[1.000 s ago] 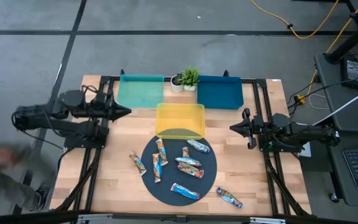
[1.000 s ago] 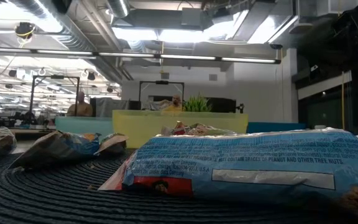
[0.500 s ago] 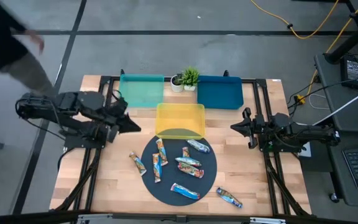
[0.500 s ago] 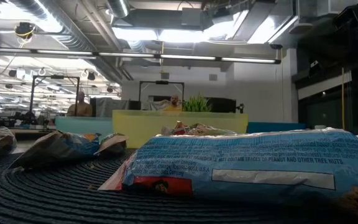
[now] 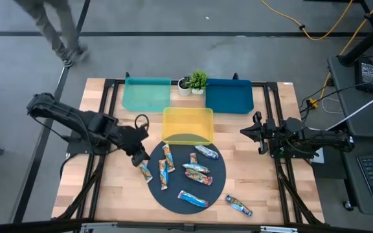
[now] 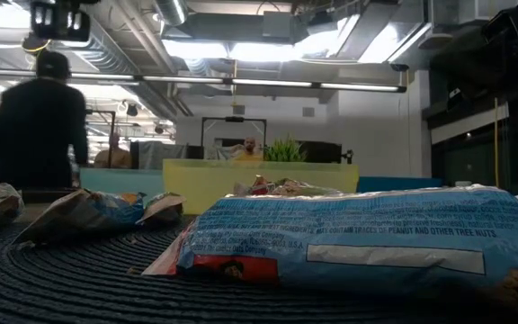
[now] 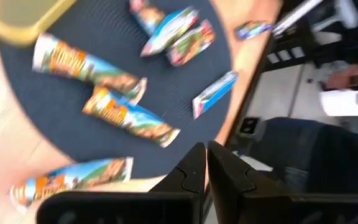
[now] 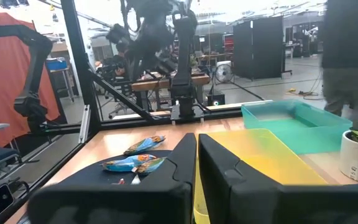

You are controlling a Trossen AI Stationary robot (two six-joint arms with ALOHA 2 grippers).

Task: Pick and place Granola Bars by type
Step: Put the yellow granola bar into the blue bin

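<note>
Left gripper (image 5: 142,155) hangs at the mat's (image 5: 215,188) left edge, fingers pinched together, holding nothing, right over the bar (image 5: 144,171) lying half off the mat. Most bars (image 5: 197,170) sit scattered on the mat; one lies off it, near right. Risk: coming down closed, it shoves that bar instead of straddling it. Right gripper (image 5: 246,131) waits at right, closed, empty. All three trays (image 5: 187,122) look unfilled.

Grey concrete floor (image 5: 193,52) around the table — ceiling strip lights (image 6: 241,83) glow overhead, a person (image 6: 39,126) stands beyond
</note>
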